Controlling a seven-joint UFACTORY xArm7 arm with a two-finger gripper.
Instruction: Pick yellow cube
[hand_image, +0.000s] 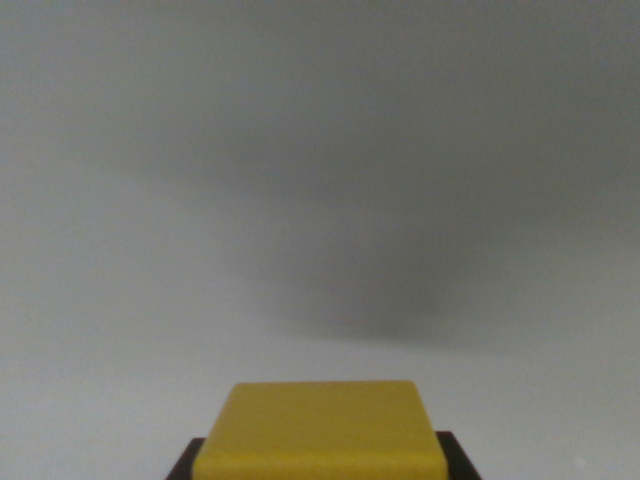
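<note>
Wrist view only. I see the yellow cube (320, 430) at 6 o'clock, hard against the bottom edge of the frame, its top face flat toward the camera and its lower part cut off. Dark pieces (187, 462) flank it low on both sides, at roughly 7 and 5 o'clock, touching or just beside its edges; I take these for gripper parts but cannot tell whether they clamp the cube or how wide the jaws stand. Grey surface (150, 250) fills the rest, blurred. A soft dark shadow (400, 290) sits just right of centre, toward 3 o'clock.
</note>
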